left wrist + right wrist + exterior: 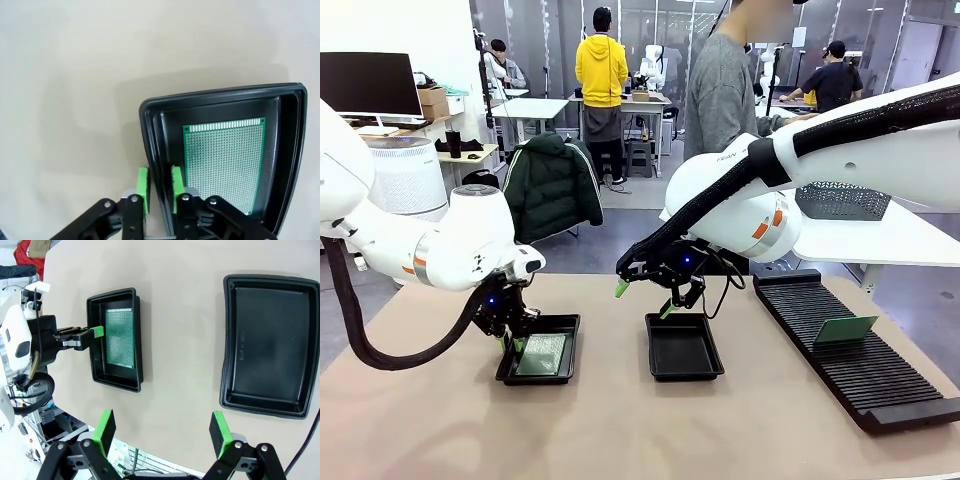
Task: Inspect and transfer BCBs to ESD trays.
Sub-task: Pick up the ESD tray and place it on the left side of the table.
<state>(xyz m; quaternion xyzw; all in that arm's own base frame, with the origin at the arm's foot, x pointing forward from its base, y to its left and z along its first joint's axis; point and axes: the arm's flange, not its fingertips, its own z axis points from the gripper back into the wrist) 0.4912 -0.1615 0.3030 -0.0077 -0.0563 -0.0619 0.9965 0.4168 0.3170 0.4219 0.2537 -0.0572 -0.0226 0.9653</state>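
- The left gripper (pixel 160 184), at the bottom of the left wrist frame, is clamping the rim of the left tray (pixel 220 94).
- A BCB (pixel 222 165) is lying flat in that tray.
- The right gripper (pixel 162 432) is hanging wide apart, with the right tray (pixel 270 340) at the upper right of its frame.

Bright even light, soft shadow beside the ESD tray (pixel 161 150), warped edges.

The front camera looked across the bench (pixel 620 430) from the robot's side, with the tray with the board (pixel 535 380) and the empty tray (pixel 682 348) at mid-frame. The left wrist camera sat close over the first, at lower right. The right wrist camera hung higher, facing down, and shared both trays with the front view.
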